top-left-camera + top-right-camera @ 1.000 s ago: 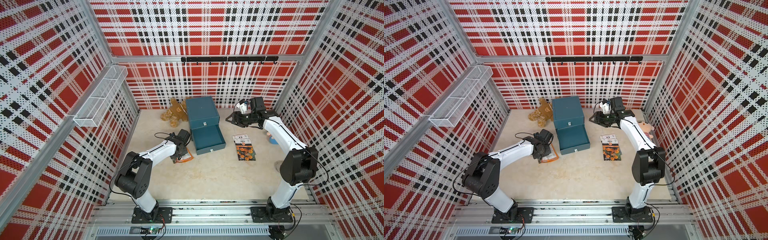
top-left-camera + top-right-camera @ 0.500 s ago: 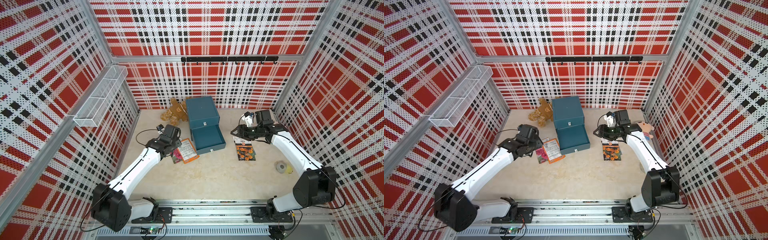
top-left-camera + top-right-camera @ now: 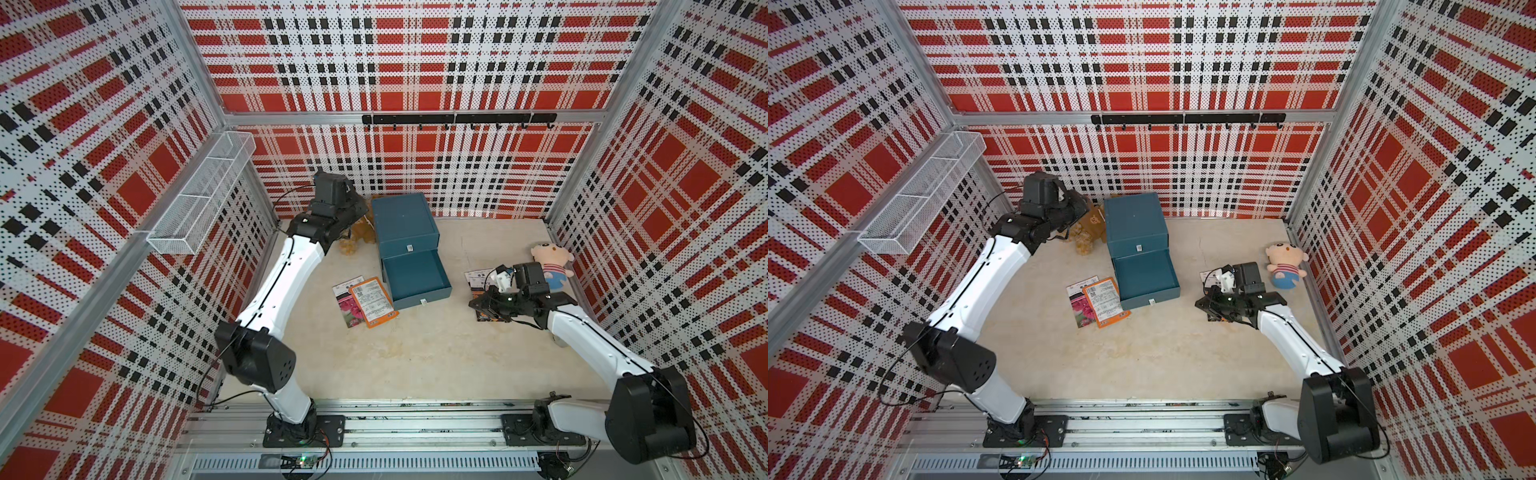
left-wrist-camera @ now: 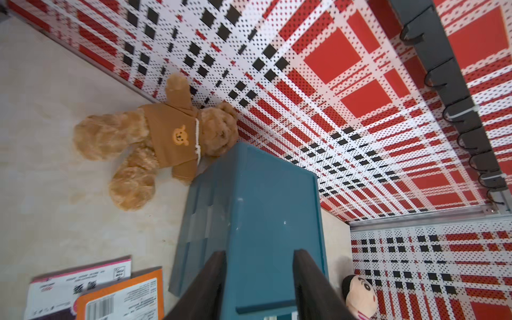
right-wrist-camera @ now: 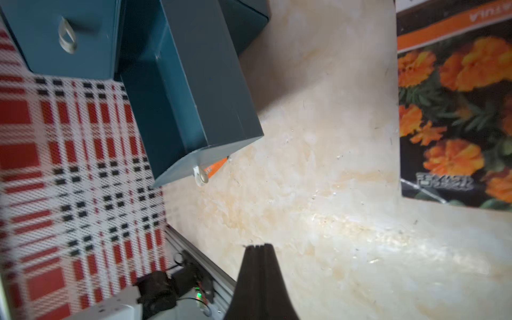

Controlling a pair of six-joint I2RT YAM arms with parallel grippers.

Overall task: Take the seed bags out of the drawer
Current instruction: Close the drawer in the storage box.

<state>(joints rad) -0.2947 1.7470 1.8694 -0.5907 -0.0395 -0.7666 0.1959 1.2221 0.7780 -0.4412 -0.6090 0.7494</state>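
The lower drawer (image 3: 415, 276) of the blue cabinet (image 3: 403, 220) stands pulled out, and nothing shows inside it. Left of it, two seed bags lie on the floor: an orange-bordered one (image 3: 372, 302) overlapping a pink-flower one (image 3: 347, 307). Right of the drawer lie a marigold bag (image 5: 454, 110) and a white-backed bag (image 3: 478, 277). My left gripper (image 4: 259, 266) is open and empty, raised by the cabinet's back left corner (image 3: 359, 212). My right gripper (image 5: 259, 246) is shut on nothing, low over the floor beside the marigold bag (image 3: 476, 303).
A brown teddy bear (image 4: 166, 138) lies at the back, left of the cabinet, just below my left wrist. A small doll (image 3: 550, 266) sits by the right wall behind my right arm. A wire basket (image 3: 203, 195) hangs on the left wall and a hook rail (image 3: 457, 119) on the back wall.
My left arm rose from the two bags on the left and swung toward the back. My right arm came forward and down beside the marigold bag, and its jaws closed empty.
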